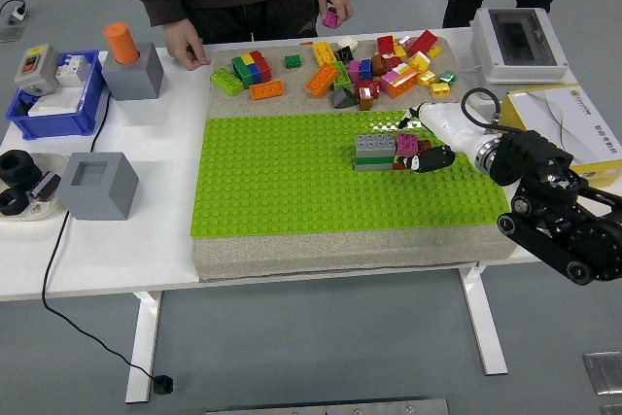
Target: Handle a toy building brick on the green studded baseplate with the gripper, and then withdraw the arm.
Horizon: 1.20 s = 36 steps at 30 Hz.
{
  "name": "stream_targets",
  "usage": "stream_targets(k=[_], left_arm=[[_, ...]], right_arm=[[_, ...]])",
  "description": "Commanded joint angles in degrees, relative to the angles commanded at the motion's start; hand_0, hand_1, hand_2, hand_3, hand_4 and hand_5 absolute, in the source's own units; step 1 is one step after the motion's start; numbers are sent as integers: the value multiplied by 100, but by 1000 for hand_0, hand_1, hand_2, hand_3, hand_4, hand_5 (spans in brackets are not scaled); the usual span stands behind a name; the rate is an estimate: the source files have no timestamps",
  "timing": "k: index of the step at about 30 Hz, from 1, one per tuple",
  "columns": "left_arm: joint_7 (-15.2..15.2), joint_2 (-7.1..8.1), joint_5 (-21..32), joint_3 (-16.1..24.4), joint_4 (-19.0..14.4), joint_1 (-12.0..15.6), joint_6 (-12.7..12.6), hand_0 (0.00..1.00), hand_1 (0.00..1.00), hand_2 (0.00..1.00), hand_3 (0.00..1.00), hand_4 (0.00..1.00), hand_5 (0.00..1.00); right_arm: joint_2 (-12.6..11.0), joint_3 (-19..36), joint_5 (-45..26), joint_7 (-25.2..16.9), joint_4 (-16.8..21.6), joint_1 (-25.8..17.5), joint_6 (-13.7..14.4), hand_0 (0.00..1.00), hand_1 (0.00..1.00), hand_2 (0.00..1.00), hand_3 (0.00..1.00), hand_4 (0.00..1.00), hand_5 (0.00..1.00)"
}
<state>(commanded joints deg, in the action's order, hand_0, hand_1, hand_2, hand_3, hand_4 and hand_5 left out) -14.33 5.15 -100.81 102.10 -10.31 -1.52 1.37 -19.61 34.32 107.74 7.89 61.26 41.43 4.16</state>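
Observation:
The green studded baseplate [292, 182] lies on a beige mat in the middle of the table. A small build stands on its right part: grey bricks [375, 146] over a green layer, with a magenta brick [406, 144] and dark red and orange bricks at the right end. My right hand [424, 146], white with black fingertips, reaches in from the right. Its fingers stand apart behind the magenta brick and the thumb [433, 156] presses at the front. The left arm is out of sight.
Several loose bricks [369, 70] lie on the mat behind the baseplate. A person stands at the far side, one hand [185, 46] on the table, the other holding a magenta brick [331, 17]. Grey blocks [95, 185], a blue bin [53, 104] and boxes [559, 133] flank the mat.

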Motion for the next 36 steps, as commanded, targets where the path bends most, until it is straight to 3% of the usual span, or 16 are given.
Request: stream_targets(k=[1, 6, 7, 9, 13, 36], left_arm=[[3, 0, 5, 1, 0, 3, -1, 788, 798, 753, 438, 998, 867], [14, 1, 4, 15, 0, 12, -4, 788, 798, 753, 438, 998, 867], [16, 1, 2, 18, 0, 12, -4, 789, 798, 752, 438, 998, 868], [18, 1, -5, 24, 0, 11, -4, 789, 798, 752, 438, 998, 868], [21, -2, -5, 24, 0, 9, -9, 789, 798, 752, 438, 998, 868], [20, -24, -27, 29, 0, 36, -15, 789, 798, 752, 438, 998, 866]], right_arm=[[-43, 31, 42, 9, 91, -29, 2, 789, 796, 843, 671, 887, 495], [-188, 157, 368, 72, 454, -132, -21, 789, 796, 843, 671, 887, 495], [-198, 168, 410, 78, 488, -142, -24, 790, 798, 851, 635, 895, 573], [-204, 181, 478, 88, 516, -157, -33, 790, 798, 851, 635, 895, 573], [-188, 173, 493, 83, 455, -173, -34, 797, 805, 854, 635, 889, 610], [-17, 21, 384, 28, 70, -194, -4, 798, 807, 857, 637, 881, 607]])
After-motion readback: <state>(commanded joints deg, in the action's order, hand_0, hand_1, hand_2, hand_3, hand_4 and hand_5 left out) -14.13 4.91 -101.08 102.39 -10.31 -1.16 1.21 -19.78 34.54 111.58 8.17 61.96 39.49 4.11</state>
